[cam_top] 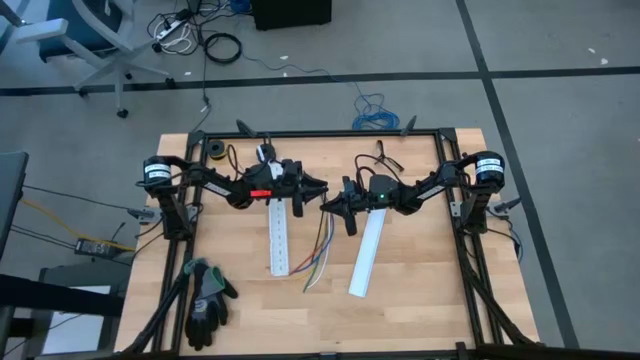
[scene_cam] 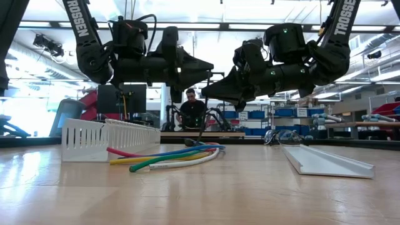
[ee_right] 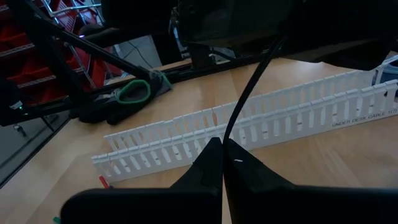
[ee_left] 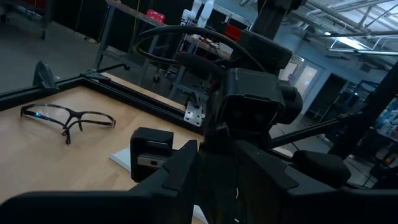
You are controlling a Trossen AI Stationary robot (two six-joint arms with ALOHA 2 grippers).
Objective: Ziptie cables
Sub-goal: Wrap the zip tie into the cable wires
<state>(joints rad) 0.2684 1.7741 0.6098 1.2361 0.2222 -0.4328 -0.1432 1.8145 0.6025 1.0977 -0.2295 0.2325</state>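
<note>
The two dark grippers are seen raised above the middle of the light wooden table [cam_top: 420, 300], tips turned towards each other and nearly meeting. The right gripper [ee_right: 222, 148] has its fingers pressed together on a thin dark strip [ee_right: 249, 93], which runs from the fingertips up towards the left arm. The left gripper [cam_top: 318, 190] is held just across from it; its fingers appear partly open in the left wrist view, but whether anything is pinched there cannot be told. The cables [scene_cam: 165, 156], a loose bundle of thin flexible wires in green, yellow, pink, blue and white, are laid flat on the table below and between the grippers, untouched by either. Just beside them, on the left arm's side, a long white slotted plastic channel [cam_top: 278, 235] is set, and on the right arm's side a smooth white plastic cover strip [cam_top: 366, 255]. A pair of black work gloves [cam_top: 207, 298] is seen near the table's front left corner.
</note>
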